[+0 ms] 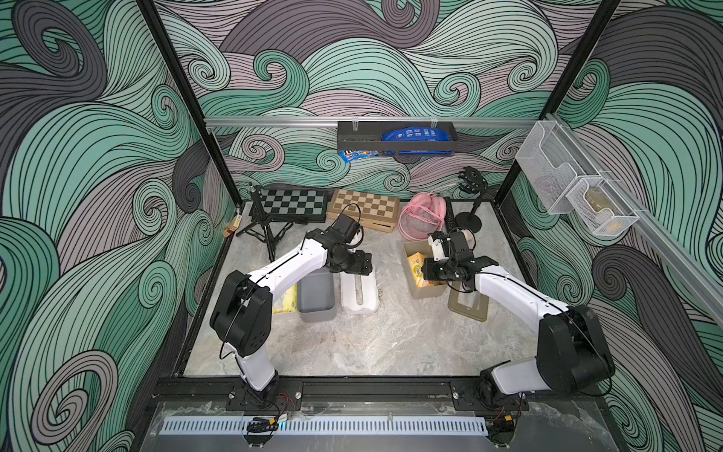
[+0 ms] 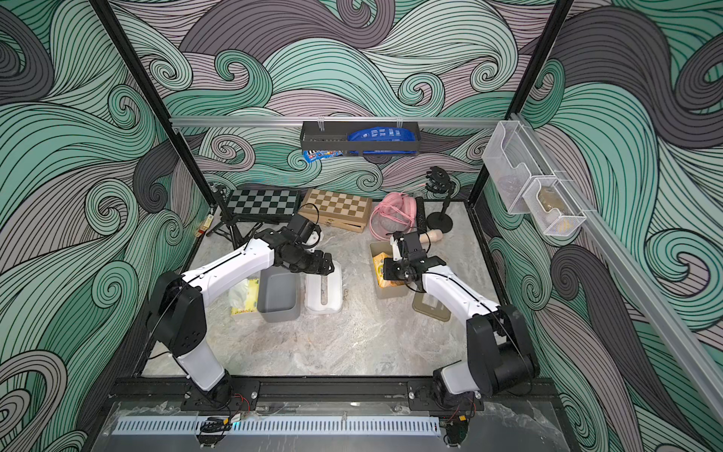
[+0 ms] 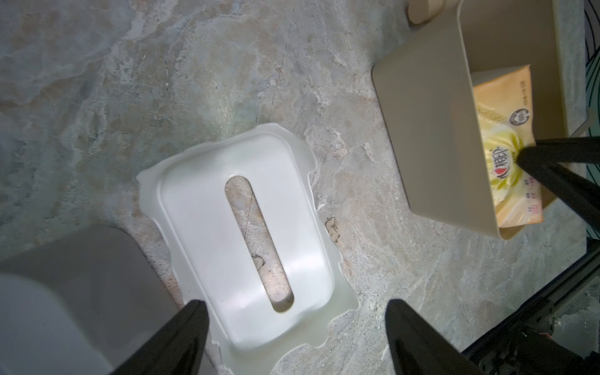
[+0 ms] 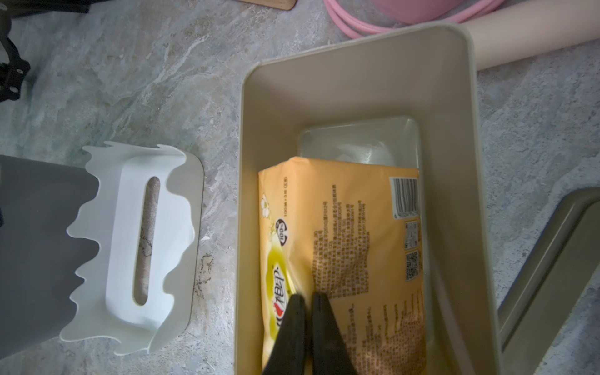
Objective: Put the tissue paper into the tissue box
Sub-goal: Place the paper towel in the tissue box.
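An orange-yellow pack of tissue paper lies tilted inside the open beige tissue box, one long edge raised; both top views show it. My right gripper reaches down into the box. Its jaws are shut, with the tips meeting on that raised edge. I cannot see wrapper nipped between them. My left gripper hangs open over a white slotted lid that lies flat on the table, with nothing between its fingers. A second tissue pack lies left of a grey box.
The beige slotted lid lies right of the beige box. Behind it are a pale cylinder, a pink mesh cover, two chessboards, a tripod and a black stand.
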